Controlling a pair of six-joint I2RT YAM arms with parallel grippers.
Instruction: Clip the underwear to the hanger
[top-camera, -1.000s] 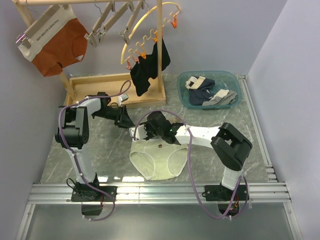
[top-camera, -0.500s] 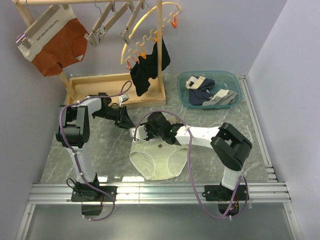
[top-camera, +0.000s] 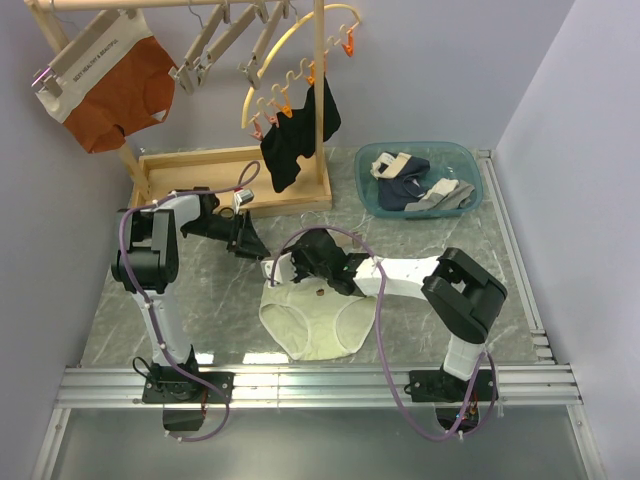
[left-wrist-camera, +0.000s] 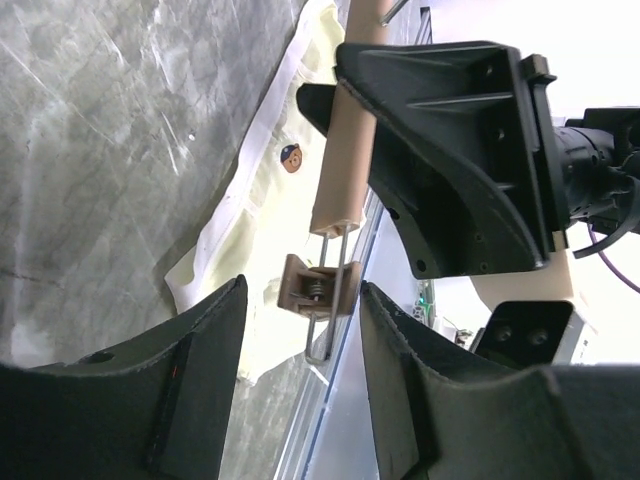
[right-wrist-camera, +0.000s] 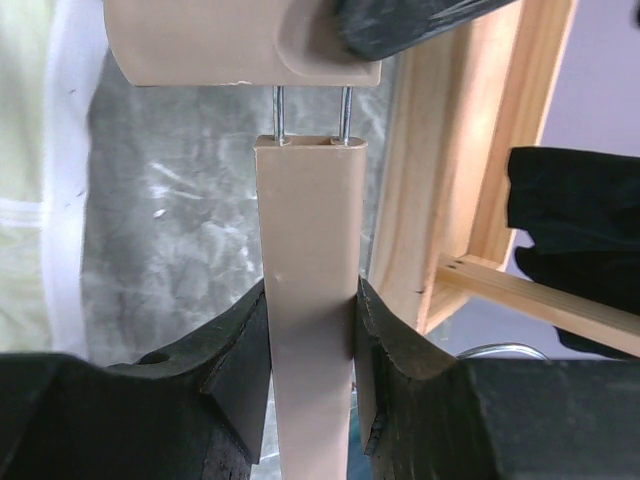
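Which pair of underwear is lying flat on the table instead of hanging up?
The pale cream briefs, spread flat on the table; the rust-orange briefs and black garment hang behind them.

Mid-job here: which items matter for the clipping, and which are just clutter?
Job: pale cream-yellow briefs; beige plastic bar hanger in the right gripper.
Clutter: rust-orange briefs; black garment; teal basin of clothes; yellow hoop with orange pegs.

The underwear is pale cream-yellow with a small dark spot at the waistband, on a grey marbled surface. The hanger is light beige plastic; the other briefs are rust-orange, white-banded.
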